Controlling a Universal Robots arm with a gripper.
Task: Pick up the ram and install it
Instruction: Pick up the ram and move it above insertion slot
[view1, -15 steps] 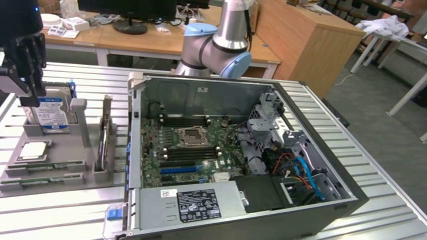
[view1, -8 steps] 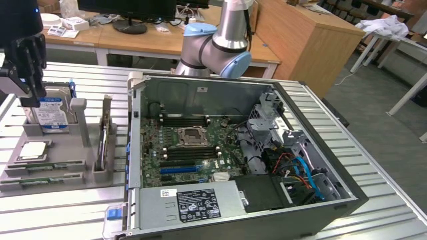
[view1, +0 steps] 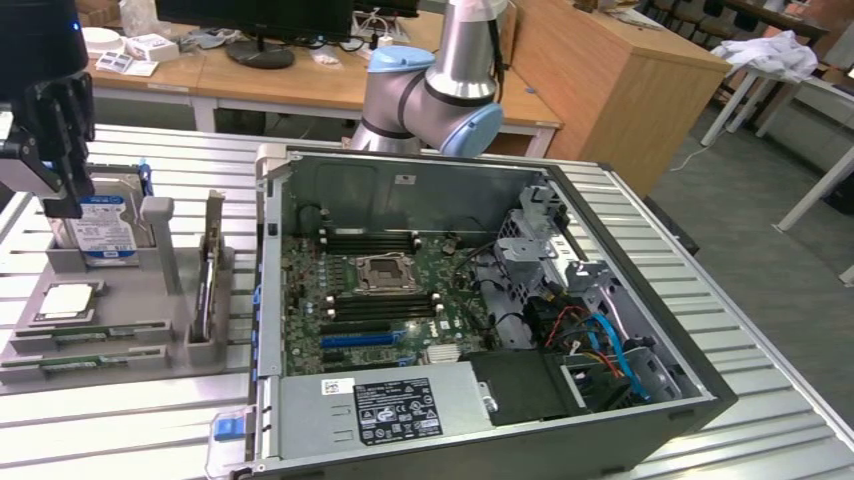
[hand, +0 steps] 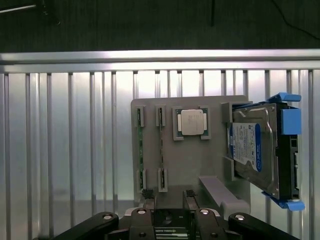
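Note:
Two ram sticks stand on edge in a grey holder (view1: 134, 345) on the exterior view's left. One ram stick (view1: 94, 331) (hand: 140, 150) sits beside the other (view1: 83, 364) (hand: 161, 150); both are narrow, green and held in grey clips. My gripper (view1: 60, 205) (hand: 169, 210) hangs high above the holder on the ram's side, off to the side of the hard drive. Its jaws are open with nothing between them. The open computer case (view1: 267, 300) lies beside the holder, and its motherboard shows long black memory slots (view1: 380, 305) near the processor socket (view1: 383, 270).
The holder also carries a silver processor chip (view1: 67, 300) (hand: 192, 122), a hard drive (view1: 100, 225) (hand: 255, 150) in a blue bracket, and an upright card (view1: 211, 270). Everything rests on a ribbed metal table (view1: 120, 430). Desks and a monitor stand behind the arm's base.

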